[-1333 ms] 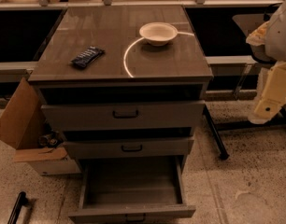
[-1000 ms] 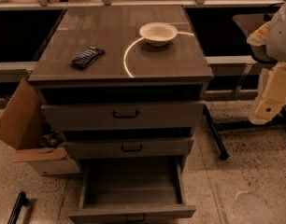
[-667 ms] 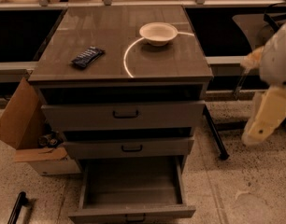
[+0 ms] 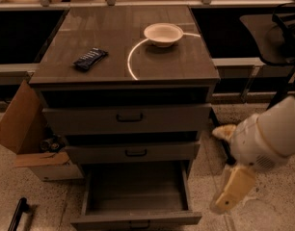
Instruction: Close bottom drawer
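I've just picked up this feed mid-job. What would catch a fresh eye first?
The bottom drawer stands wide open at the foot of the cabinet, showing a bare grey interior. Just to its right, low near the floor, the pale arm hangs with its gripper apart from the drawer. On the cabinet top, a white bowl sits back right and a dark packet sits left.

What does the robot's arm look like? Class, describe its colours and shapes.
The arm is a smooth, rounded white shell with a thin tan seam. The hand, low on the right beside the bottom drawer, is a pale yellowish, tapered piece. No cables show.
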Motion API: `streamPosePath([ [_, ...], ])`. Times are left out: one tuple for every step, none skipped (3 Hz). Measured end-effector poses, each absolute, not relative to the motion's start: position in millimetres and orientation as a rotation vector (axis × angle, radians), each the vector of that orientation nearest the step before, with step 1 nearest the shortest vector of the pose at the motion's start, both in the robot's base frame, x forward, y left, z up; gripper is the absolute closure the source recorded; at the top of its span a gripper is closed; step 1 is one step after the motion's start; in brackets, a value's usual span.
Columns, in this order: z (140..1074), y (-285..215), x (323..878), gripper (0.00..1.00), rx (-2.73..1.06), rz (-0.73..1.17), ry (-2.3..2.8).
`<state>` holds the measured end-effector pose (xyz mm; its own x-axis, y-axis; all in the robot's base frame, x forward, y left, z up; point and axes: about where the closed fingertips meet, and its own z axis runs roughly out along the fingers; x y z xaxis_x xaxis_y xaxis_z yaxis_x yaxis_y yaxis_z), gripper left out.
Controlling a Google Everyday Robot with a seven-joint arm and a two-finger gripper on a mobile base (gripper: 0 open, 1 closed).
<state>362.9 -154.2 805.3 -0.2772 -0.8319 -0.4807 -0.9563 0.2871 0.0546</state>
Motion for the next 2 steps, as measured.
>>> streamPosePath([
  [777.4, -150.3, 339.3, 0.00, -1.636, 0.542, 2.250],
  [777.3, -150.2, 339.3, 0.00, -1.636, 0.543, 2.250],
])
